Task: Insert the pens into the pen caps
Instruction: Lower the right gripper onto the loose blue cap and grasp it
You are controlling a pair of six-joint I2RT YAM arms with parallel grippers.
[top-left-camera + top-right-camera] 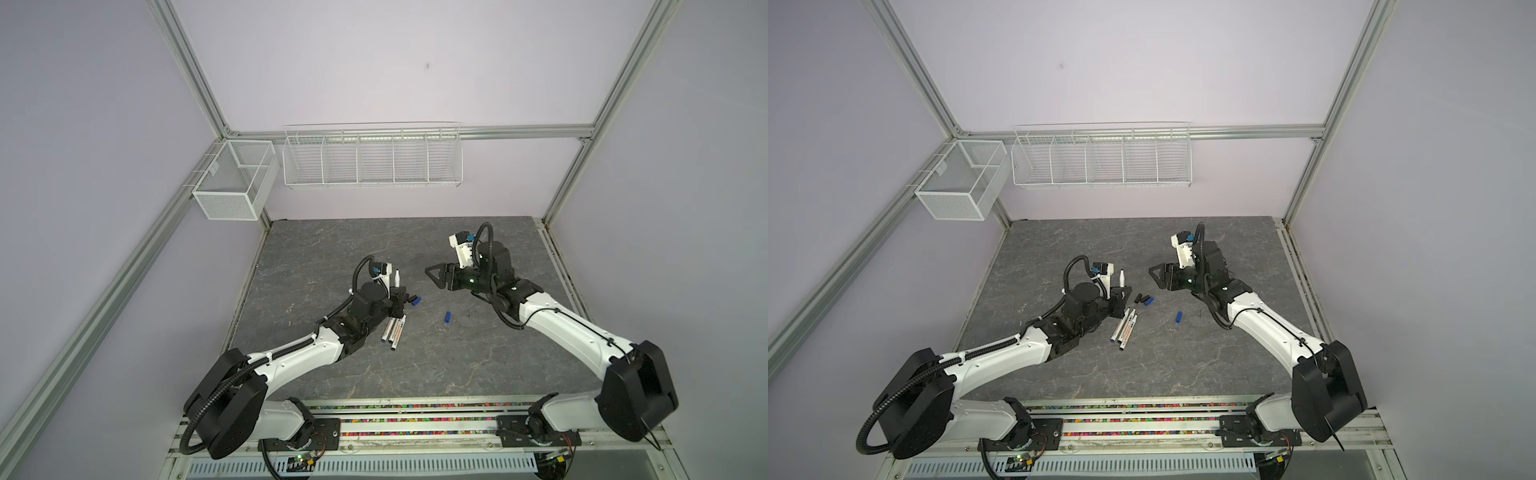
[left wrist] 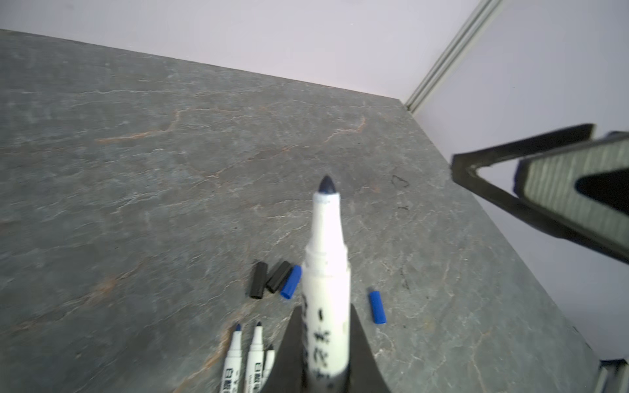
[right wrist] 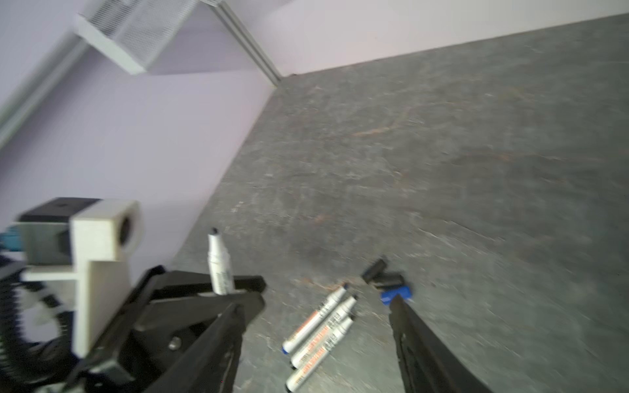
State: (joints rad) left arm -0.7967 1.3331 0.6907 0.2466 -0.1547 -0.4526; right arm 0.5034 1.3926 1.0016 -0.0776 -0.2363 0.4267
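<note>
- The table point(image 1: 436, 374), grey and veined, is lying under both arms and carrying every loose piece.
- The left gripper point(image 1: 398, 303) is clamping together on the held pen point(image 1: 397, 277), gripping the barrel low down. The pen's bottom end is sitting hidden between the fingers.
- The right gripper point(image 1: 432, 275) is hanging above the table with its fingers spread wide apart and nothing between them. It is facing the left gripper across a gap.
- The held pen is standing close to upright. Its long axis is running upward across the left gripper's fingers, with the dark tip pointing up and away from that hand. The print on its barrel is blurring past reading.
- The three pens point(image 1: 392, 331) are lying flat, side by side and nearly parallel, just beneath the left gripper on its wrist side. Their tips are pointing toward its fingertips and their end plugs back along the arm. In the left wrist view the picture's edge is cutting them off, and a finger is hiding most of the third.
- The cap cluster point(image 1: 414, 300), two black and one blue, is lying just beyond the left gripper's fingertips, toward the right gripper. In the right wrist view it is blurring, and the right gripper's finger is covering part of the blue one.
- The lone blue cap point(image 1: 448, 318) is lying on its side apart from the cluster, between the two grippers. Which end is open I cannot tell.
</note>
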